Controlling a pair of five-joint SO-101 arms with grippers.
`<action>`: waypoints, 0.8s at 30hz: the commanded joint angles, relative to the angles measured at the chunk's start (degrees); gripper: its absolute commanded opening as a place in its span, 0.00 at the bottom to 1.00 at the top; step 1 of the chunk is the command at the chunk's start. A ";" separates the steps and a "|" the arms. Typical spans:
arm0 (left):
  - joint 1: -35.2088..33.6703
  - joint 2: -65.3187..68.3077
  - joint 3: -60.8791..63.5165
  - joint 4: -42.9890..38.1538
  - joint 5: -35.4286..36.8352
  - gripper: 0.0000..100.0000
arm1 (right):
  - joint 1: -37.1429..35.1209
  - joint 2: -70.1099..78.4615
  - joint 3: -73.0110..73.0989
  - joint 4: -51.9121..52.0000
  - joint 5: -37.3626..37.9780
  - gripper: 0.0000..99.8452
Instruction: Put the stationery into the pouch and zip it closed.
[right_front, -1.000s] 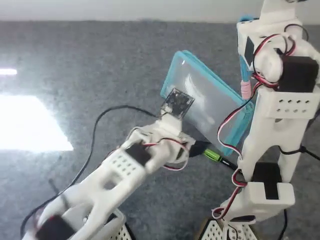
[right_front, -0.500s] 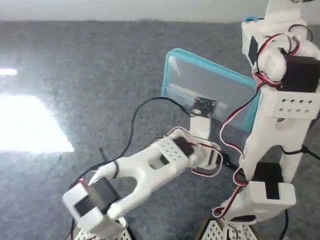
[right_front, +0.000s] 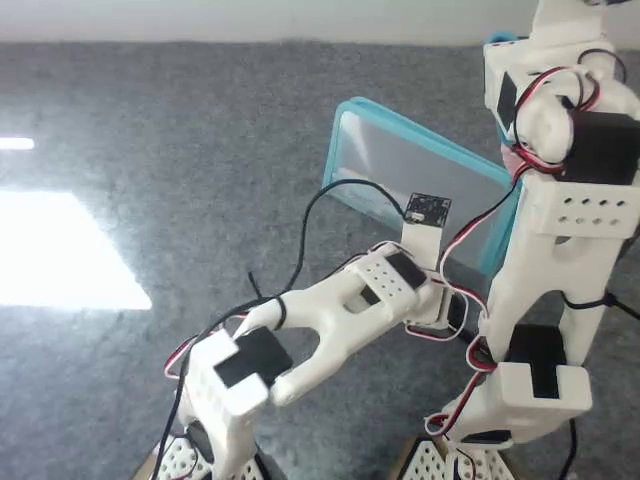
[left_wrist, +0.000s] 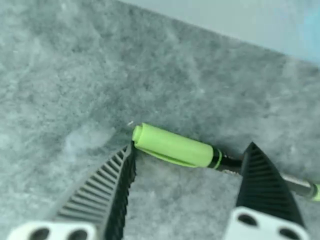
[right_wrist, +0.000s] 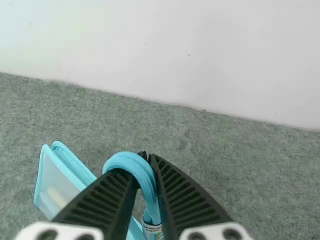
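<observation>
Left gripper (left_wrist: 191, 149) gapes wide astride the green pen (left_wrist: 172, 146), which lies flat on the tabletop (left_wrist: 75, 75) near the pouch (right_front: 420, 175); right gripper (right_wrist: 145, 160) pinches the pouch's blue strap loop, holding it up; closing off-centre by the cap could flick the pen away.

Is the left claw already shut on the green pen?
No, the left claw is open, straddling the green pen that lies on the table.
</observation>
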 joint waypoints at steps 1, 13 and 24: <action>0.79 3.60 -5.93 6.24 0.70 0.32 | 0.40 -0.92 -0.79 -1.19 -0.44 0.01; -0.18 8.44 -12.97 17.58 0.26 0.26 | 0.22 -1.01 -0.79 -1.19 -0.26 0.01; -10.99 8.70 -12.97 19.78 0.09 0.01 | 0.04 -1.01 -0.79 -1.01 -0.26 0.01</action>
